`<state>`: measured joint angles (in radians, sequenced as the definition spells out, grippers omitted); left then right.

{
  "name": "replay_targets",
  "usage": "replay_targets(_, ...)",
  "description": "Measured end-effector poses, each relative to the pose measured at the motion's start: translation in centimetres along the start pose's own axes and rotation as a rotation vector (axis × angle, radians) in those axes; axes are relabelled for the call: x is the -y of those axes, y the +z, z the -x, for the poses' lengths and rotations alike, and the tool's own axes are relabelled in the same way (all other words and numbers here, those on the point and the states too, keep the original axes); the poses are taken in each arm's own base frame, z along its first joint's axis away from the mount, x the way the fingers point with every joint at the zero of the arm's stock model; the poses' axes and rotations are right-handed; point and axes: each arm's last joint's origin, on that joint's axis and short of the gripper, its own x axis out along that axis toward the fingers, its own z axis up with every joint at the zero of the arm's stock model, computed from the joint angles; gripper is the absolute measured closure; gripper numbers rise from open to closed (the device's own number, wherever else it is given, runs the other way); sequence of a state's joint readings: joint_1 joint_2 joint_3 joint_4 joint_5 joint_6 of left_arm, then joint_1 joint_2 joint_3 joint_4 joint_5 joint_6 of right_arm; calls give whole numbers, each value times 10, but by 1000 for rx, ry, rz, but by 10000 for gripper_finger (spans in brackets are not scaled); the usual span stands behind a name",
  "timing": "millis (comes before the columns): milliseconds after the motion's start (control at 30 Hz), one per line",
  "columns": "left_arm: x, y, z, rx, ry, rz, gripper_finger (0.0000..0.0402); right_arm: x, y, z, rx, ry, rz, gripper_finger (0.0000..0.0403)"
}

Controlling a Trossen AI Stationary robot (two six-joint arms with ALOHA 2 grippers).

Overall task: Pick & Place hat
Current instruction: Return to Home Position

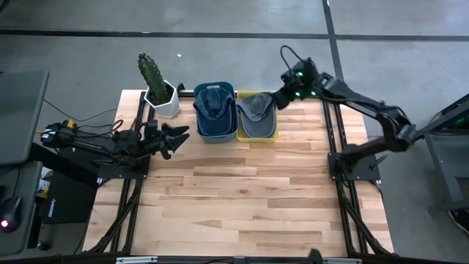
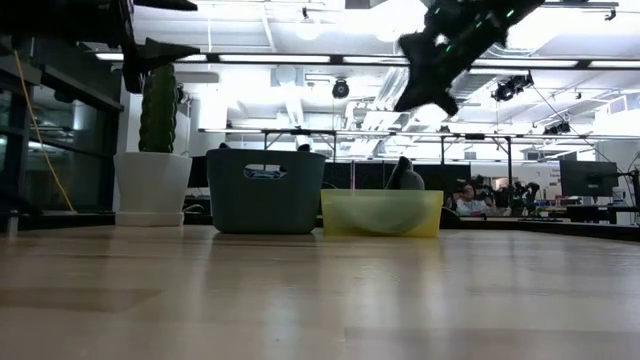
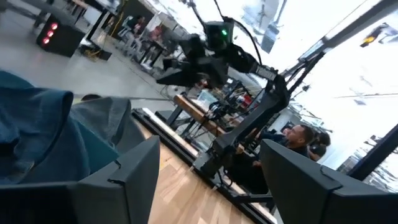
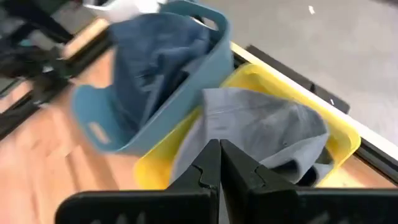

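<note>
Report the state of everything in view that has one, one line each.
blue bin: upright, holding the blue cap.
yellow bin: upright, holding the gray cap.
left gripper: open, empty, near the table's left side.
right gripper: shut, empty, raised above the yellow bin.
cactus: upright in its white pot.

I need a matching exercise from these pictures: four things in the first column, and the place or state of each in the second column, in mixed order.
Column one
1. blue cap
2. gray cap
3. right claw
4. left claw

Column two
A. shut, raised above the yellow bin
B. in the blue bin
C. open, near the cactus at the left side of the table
D. in the yellow bin

Pairs: 1-B, 2-D, 3-A, 4-C.
</note>
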<state>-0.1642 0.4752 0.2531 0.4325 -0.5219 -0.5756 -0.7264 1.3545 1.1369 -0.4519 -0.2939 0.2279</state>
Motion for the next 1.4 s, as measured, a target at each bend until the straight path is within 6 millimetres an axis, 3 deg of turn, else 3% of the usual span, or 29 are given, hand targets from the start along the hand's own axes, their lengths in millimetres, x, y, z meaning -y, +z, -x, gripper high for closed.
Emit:
replay_targets(133, -3, 0, 6, -17, -20, -20, 175, -15, -25, 32, 53, 18, 52, 403)
replay_targets(333, -26, -20, 19, 21, -41, 31, 203, -19, -84, 69, 139, 16, -54, 403)
replay_targets(533, -38, -34, 24, 20, -36, 41, 228, -22, -123, 94, 223, 61, -130, 403)
replay_targets(700, -41, -37, 24, 11, 2, -41, 260, -30, -137, 105, 250, 152, -140, 403)
replay_targets(967, -49, -46, 26, -89, 67, -221, 336, -51, -141, 113, 287, 328, -60, 403)
replay_targets(1167, -51, -44, 30, -75, 84, -244, 389, -63, -144, 116, 337, 317, -41, 403)
replay_targets(1400, -57, -43, 40, -97, 100, -302, 401, -78, -151, 117, 307, 390, -22, 403)
